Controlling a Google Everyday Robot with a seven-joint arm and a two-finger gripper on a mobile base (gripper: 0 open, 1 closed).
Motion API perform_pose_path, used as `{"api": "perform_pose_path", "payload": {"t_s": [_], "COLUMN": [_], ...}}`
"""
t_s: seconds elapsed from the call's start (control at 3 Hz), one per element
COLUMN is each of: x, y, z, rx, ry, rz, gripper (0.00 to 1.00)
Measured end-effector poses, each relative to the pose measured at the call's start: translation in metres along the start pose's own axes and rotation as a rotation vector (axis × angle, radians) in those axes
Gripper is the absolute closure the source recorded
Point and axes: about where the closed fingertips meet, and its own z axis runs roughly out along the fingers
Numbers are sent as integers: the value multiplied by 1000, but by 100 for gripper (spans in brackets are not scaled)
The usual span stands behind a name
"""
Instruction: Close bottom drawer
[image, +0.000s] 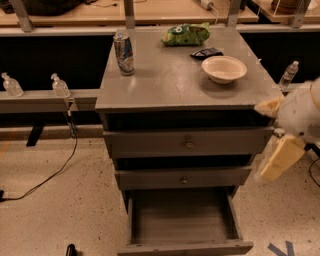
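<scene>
Fingers (281, 158) of the pale, cream-coloured two-finger gripper (266, 139) stand spread apart with nothing between them; it hangs at the right edge of the camera view, just beside the right corner of the cabinet and level with the upper two drawers, well above the pulled-out one.

The bottom drawer (184, 217), a plain grey wooden box and the narrowest of the three, sits fully pulled out at the foot of the cabinet. Its flat bare floor, thin side walls and low front panel all show, the panel lying along the lower edge of the view. Above it are the mid-width grey wooden drawer (210, 178) and the widest grey wooden drawer (150, 144), each with a small round knob and a dark gap over its front.

On the smooth, matt grey cabinet top (165, 85) stand a shiny cylindrical drink can (123, 52), a crumpled green snack bag (185, 34), a small flat dark packet (206, 52) and a round off-white bowl (224, 68). A thin black cable (55, 172) trails over the speckled beige floor (65, 215) to the left.
</scene>
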Motion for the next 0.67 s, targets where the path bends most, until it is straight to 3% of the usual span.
{"api": "perform_pose_path", "payload": {"t_s": [0.33,0.67], "x": [41,31], "y": [16,21], "z": [80,108], "rx": [-83,-142], "ry": [-203,-322], "rz": [139,161], "gripper": [0,0]}}
